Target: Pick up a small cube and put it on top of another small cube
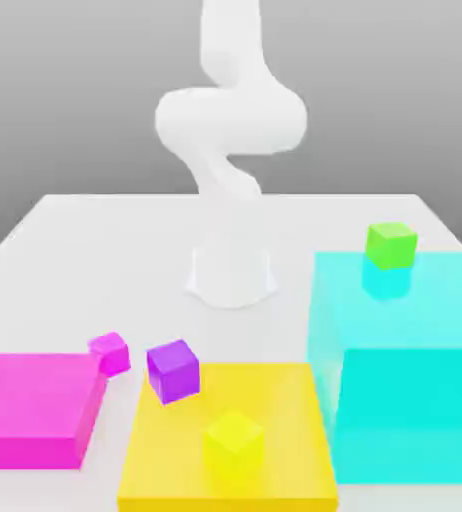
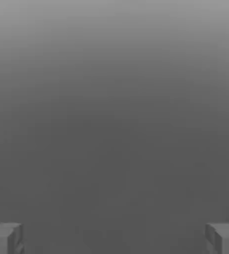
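Nearest the exterior camera sits one small yellow cube [image 1: 234, 440], resting on the flat yellow block [image 1: 275, 400] at the front of the white table [image 1: 105, 250].

One small magenta cube [image 1: 109, 352] stands on the table at the back corner of the flat magenta block [image 1: 35, 405], just beside or touching it; which one cannot be told. One small purple cube [image 1: 173, 370] sits a little to the exterior view's right of the magenta cube, tilted, at the back left corner of the yellow block, apart from the magenta cube.

Farther out, to the exterior view's right, rises one tall cyan block [image 1: 415, 350], much higher than the two flat ones. One small green cube [image 1: 391, 244] rests on its top, near the back. That makes four small cubes and three large blocks.

Behind them the white arm [image 1: 230, 120] rises from its round base [image 1: 231, 275] in the middle of the table. In the hand view the gripper [image 2: 114, 238] shows two grey fingertips [image 2: 5, 238] spread wide apart, with nothing between them.
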`<state>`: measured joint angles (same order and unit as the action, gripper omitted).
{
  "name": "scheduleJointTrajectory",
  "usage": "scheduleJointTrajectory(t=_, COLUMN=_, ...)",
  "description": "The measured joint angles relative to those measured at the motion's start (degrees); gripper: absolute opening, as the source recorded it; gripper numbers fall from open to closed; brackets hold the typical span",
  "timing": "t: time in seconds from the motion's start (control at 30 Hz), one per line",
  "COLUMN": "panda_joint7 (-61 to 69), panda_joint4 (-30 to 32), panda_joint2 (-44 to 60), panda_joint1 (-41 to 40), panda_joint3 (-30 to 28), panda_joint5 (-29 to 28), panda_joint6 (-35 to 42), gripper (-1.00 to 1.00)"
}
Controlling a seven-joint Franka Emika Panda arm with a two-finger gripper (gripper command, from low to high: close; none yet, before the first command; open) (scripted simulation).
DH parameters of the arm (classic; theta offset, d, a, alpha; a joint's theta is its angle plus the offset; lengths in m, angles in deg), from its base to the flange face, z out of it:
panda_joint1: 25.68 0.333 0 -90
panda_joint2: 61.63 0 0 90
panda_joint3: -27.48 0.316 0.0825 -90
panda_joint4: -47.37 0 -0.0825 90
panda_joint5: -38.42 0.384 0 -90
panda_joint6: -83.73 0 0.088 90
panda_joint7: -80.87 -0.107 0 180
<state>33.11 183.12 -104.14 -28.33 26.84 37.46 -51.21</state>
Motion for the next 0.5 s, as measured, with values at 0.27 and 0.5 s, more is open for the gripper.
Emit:
scheduleJointTrajectory(t=0.27, panda_joint7=-7.2, panda_joint4=14.9, panda_joint2=13.0, panda_joint1=-10.4, panda_joint3=-3.6, panda_joint5=-3.3, panda_joint6=-12.0, gripper=0.0)
scheduleJointTrajectory(t=0.5, panda_joint7=-13.5, panda_joint4=29.2, panda_joint2=26.2, panda_joint1=-20.5, panda_joint3=-8.1, panda_joint5=-5.3, panda_joint6=-23.7, gripper=0.0)
